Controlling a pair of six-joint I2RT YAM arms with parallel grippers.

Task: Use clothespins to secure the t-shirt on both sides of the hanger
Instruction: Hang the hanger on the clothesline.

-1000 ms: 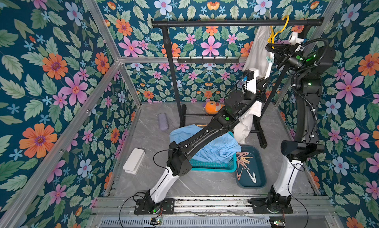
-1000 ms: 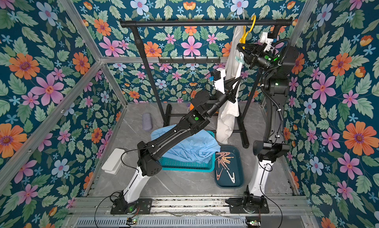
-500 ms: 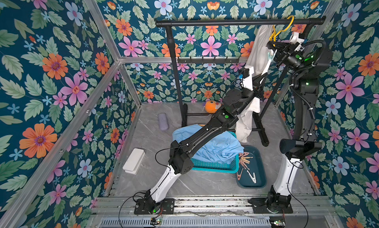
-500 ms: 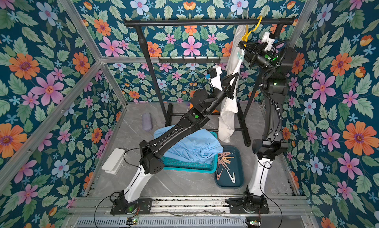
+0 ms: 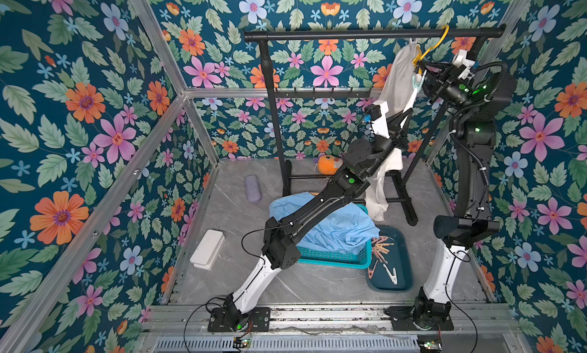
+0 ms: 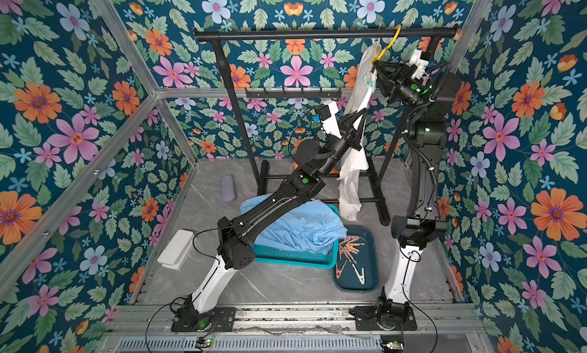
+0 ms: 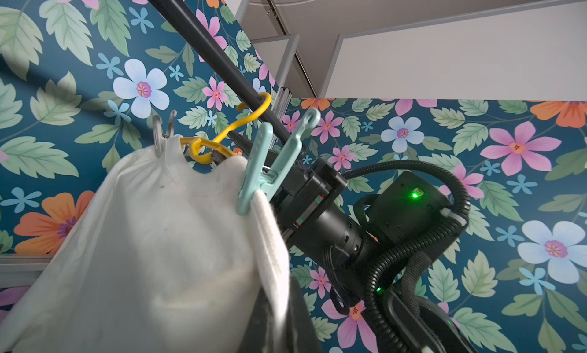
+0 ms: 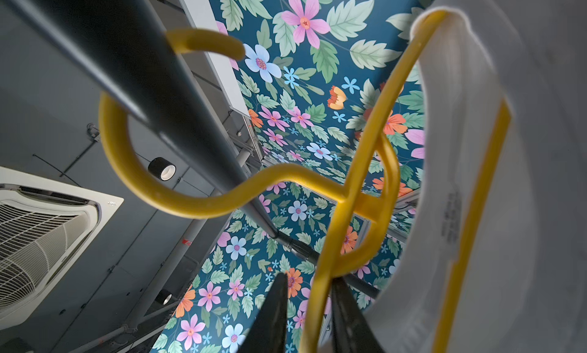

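Note:
A white t-shirt [image 5: 398, 81] [image 6: 359, 91] hangs on a yellow hanger [image 5: 440, 40] [image 8: 286, 180] hooked over the black rail [image 5: 365, 34]. A mint green clothespin [image 7: 270, 164] [image 5: 416, 81] is clipped on the shirt's shoulder beside my right gripper. A grey clothespin [image 7: 158, 135] sits on the far shoulder. My right gripper [image 5: 419, 64] [image 8: 309, 278] stands open around the hanger's bar, with a gap beside one finger. Lower down, my left gripper [image 5: 409, 112] [image 7: 279, 319] is shut on the shirt's ribbed edge.
Several more clothespins [image 5: 382, 245] lie in a dark teal tray [image 5: 403, 278] on the floor. Beside it a teal basket [image 5: 333, 259] holds blue cloth [image 5: 336, 227]. A white box [image 5: 208, 249], a purple roll [image 5: 253, 188] and an orange toy [image 5: 327, 164] lie further off.
The right gripper's jaws have parted from the hanger's bar. The rack, hanger and shirt have shifted slightly to the right, while the left gripper stayed roughly in place.

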